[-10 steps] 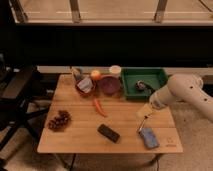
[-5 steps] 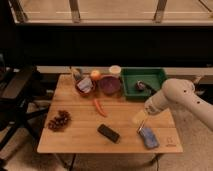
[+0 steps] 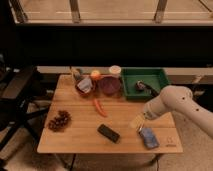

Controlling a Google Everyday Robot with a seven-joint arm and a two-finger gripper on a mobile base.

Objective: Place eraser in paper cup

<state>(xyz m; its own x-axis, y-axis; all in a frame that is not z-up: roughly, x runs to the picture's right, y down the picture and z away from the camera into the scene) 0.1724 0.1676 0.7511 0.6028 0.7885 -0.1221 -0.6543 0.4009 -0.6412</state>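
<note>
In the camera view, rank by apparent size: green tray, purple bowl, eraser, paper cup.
green tray
purple bowl
eraser, then paper cup: the eraser looks larger, and the cup sits farther back
The claw hangs between the eraser and the blue pad.

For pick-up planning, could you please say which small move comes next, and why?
Probably move the open gripper over the flat black rectangular eraser: it hovers empty by the blue pad, and the eraser lies far from the cream paper cup.
</note>
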